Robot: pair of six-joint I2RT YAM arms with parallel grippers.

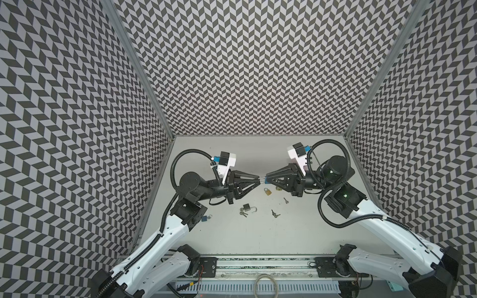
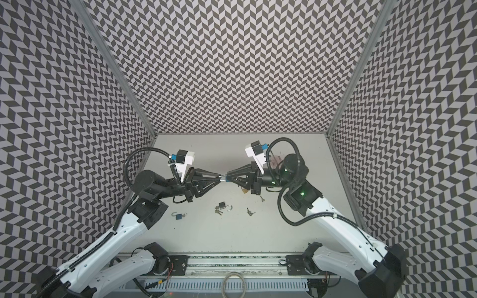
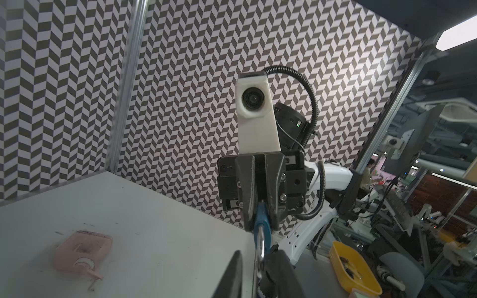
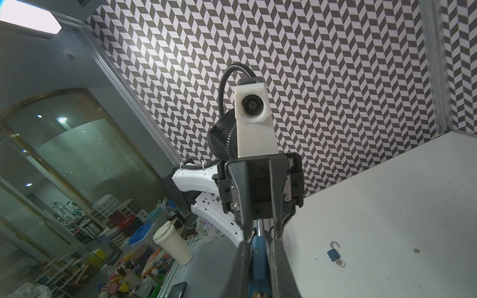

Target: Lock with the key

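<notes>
At nine o'clock of the meeting point above the grey table (image 1: pixel 258 237), the left gripper (image 1: pixel 259 179) is seen with its jaws narrowly parted about the silver shackle (image 3: pixel 261 249). The small blue padlock (image 4: pixel 258 254) is held clear of the table, its body clamped in the right gripper (image 1: pixel 265 179) at three o'clock. Two small silver keys (image 1: pixel 275 214) are seen lying on the table at five o'clock.

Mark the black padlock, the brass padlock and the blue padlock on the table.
black padlock (image 1: pixel 246 206), in a top view, its body.
brass padlock (image 1: pixel 268 192), in a top view, its body.
blue padlock on the table (image 4: pixel 332 254), right wrist view, its body.
</notes>
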